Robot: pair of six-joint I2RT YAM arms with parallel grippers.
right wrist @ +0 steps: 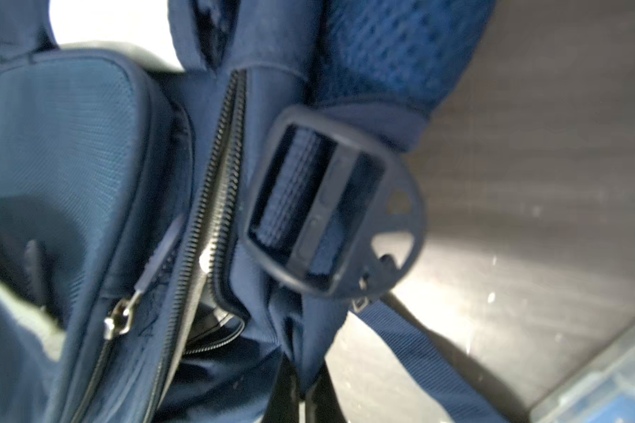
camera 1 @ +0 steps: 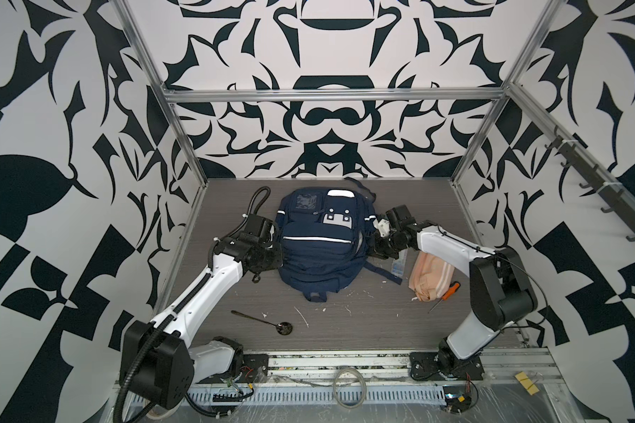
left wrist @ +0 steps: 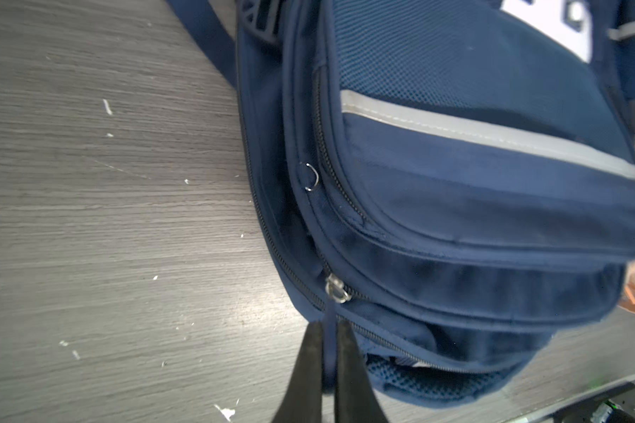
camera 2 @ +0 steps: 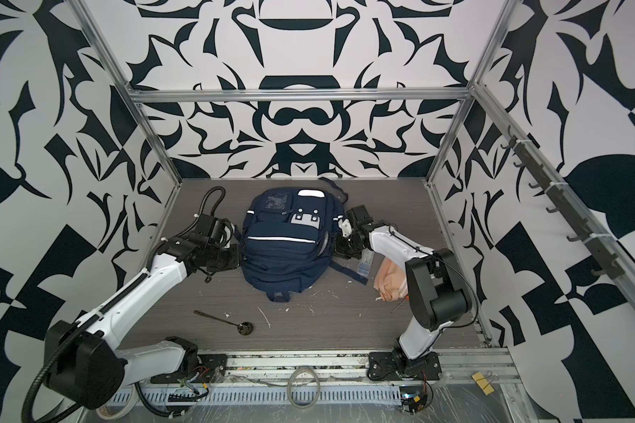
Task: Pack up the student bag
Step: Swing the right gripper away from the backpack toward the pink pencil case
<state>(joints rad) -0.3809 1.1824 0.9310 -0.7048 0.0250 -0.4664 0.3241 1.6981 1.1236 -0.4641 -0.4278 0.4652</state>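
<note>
Zip pull (left wrist: 331, 313) pinched by my left gripper (left wrist: 329, 331); right gripper (right wrist: 303, 382) clamps side cloth (right wrist: 305, 362) of the soft, limp student bag (camera 1: 321, 252).

Bright, even overhead light, soft shadows. Both top views bend at their edges. Right wrist view: backpack (right wrist: 70, 146) blurred, glare on the table (right wrist: 455, 293).

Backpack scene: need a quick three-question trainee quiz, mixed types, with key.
1. True or false: the left hand is shut on a zipper pull of the backpack.
2. Which lies on the left arm's side of the table? A) spoon B) peach pouch C) clear case
3. What does the right hand pinch?
Key: 1 true; 2 A; 3 backpack fabric by the strap buckle.
</note>
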